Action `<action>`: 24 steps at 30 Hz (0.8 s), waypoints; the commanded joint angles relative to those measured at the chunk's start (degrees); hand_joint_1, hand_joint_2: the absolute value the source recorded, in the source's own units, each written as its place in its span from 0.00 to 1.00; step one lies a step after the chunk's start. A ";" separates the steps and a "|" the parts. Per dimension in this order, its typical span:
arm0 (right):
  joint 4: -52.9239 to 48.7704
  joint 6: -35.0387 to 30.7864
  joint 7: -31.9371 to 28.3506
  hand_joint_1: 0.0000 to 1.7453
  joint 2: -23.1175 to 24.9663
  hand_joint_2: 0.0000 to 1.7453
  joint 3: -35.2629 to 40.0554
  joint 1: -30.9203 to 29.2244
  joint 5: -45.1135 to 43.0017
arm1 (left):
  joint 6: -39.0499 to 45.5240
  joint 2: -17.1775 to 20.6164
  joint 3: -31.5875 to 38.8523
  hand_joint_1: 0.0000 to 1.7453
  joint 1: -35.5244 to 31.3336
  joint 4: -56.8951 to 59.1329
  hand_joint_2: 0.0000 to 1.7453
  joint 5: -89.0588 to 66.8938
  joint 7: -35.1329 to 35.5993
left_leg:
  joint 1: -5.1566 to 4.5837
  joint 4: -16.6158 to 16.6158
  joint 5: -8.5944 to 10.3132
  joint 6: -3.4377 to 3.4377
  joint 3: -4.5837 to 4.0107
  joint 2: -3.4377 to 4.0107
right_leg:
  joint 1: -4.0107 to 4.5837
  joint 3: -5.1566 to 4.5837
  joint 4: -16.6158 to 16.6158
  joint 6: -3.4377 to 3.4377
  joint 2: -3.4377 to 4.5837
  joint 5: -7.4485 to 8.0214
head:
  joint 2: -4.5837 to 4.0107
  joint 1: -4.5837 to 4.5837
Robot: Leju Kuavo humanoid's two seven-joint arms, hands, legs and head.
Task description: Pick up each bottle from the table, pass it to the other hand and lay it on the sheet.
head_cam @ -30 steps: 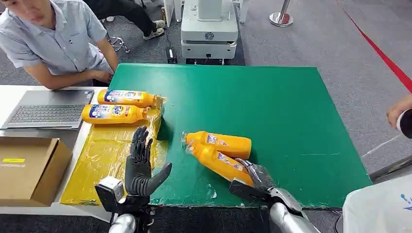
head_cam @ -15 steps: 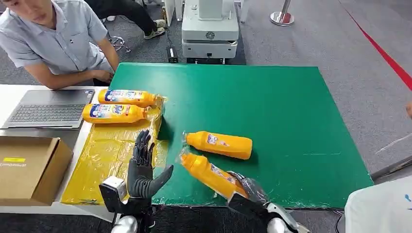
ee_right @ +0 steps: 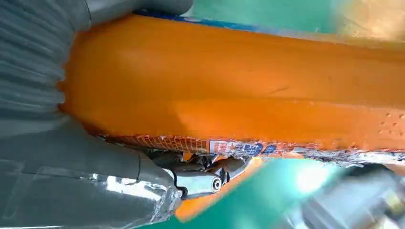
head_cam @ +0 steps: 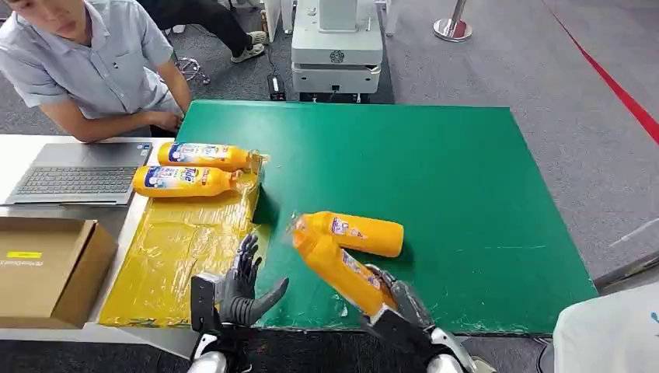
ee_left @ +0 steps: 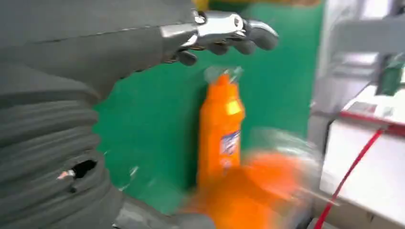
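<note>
Right robot hand (head_cam: 396, 307) gripped an orange bottle (head_cam: 338, 268) by its base, tilted up over the green table (head_cam: 466, 171).
Left robot hand (head_cam: 245, 287) stood open-fingered, holding nothing, beside the yellow sheet (head_cam: 175, 249); two bottles (head_cam: 186, 169) lay on that sheet, another bottle (head_cam: 365, 233) on the table.

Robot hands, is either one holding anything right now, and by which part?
The right robot hand grips an orange bottle around its base end, cap pointing away. The left robot hand holds nothing.
</note>
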 commanded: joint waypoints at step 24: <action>-6.88 6.42 -2.25 0.97 0.96 1.00 1.86 -2.01 -9.68 | -19.16 0.72 -4.22 0.00 -5.47 4.12 1.00 10.02 1.17 | 0.00 0.00 0.00 0.00 0.00 0.00 | 0.00 0.00 0.00 0.00 0.00 0.00 | 0.00 -0.04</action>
